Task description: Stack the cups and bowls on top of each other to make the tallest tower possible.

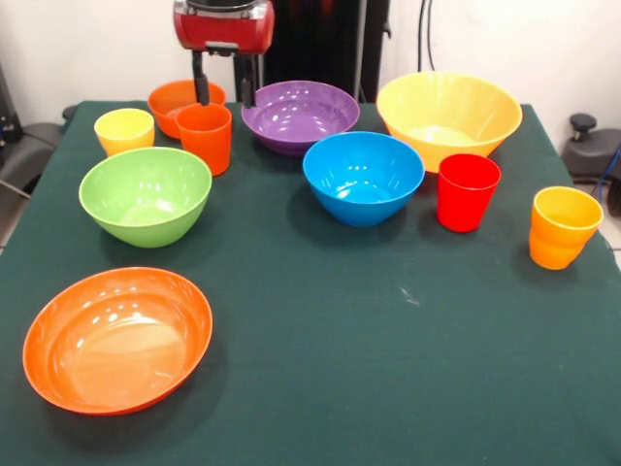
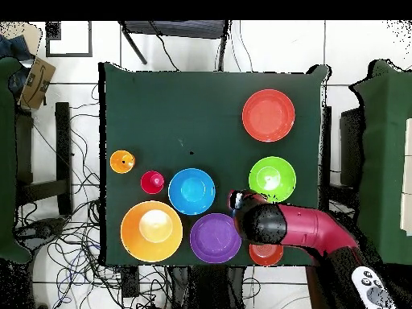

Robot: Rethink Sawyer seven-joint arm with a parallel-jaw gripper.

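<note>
Going left to right in the front view. Nearest the camera at far left, wide shallow orange bowl [image 1: 117, 339], upright, nothing in it. Behind it, green bowl [image 1: 146, 195], also empty. Further back, at the table's left far corner, yellow cup [image 1: 124, 131], upright, interior bare. Just right of that, small deep orange bowl [image 1: 177, 100] at the far edge, partly hidden behind the orange cup [image 1: 205, 138], which stands upright in front of it.

Directly above the orange cup, gripper [image 1: 224, 92] hanging from the red arm [image 2: 298, 227], two dark fingers [image 1: 202, 82] spread apart, one over the cup's far rim, the other beside the purple bowl; nothing held between them.

Next, purple bowl [image 1: 300, 116], empty, glossy inside. In front and to its right, blue bowl [image 1: 363, 176], empty. Behind that, big yellow bowl [image 1: 448, 117], widest of the deep ones, holding nothing. Near the blue bowl's right side, red cup [image 1: 468, 191], upright. Farthest right, yellow-orange cup [image 1: 564, 226], upright, standing alone near the table [image 1: 388, 369] edge.

All pieces separate on the dark green cloth; none nested or stacked, no tower standing.
</note>
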